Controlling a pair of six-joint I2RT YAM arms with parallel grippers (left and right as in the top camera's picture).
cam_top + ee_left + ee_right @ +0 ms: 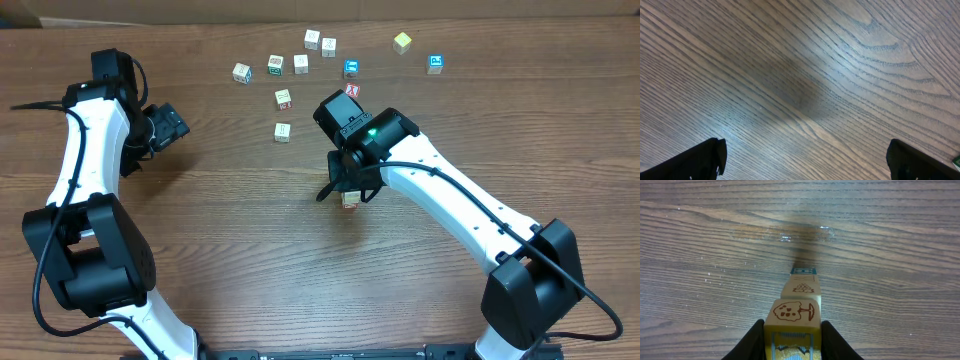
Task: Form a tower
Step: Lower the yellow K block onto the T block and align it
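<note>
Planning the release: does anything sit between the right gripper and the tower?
Nothing visible. The right gripper is opening around the top cube of the tower, one finger against each side face.

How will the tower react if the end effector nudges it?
Likely tips: the tower is narrow, at least three cubes high. Its cubes look like rigid wood, unlikely to crush in the right end effector. Base may slide on the smooth table.

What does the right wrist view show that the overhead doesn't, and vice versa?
Right wrist only: the tower as separate cubes, a tree drawing on the top one, the right fingers at its sides. Overhead only: loose cubes at the far side, and the left fingers, away from them. Both: the tower and wooden table.
</note>
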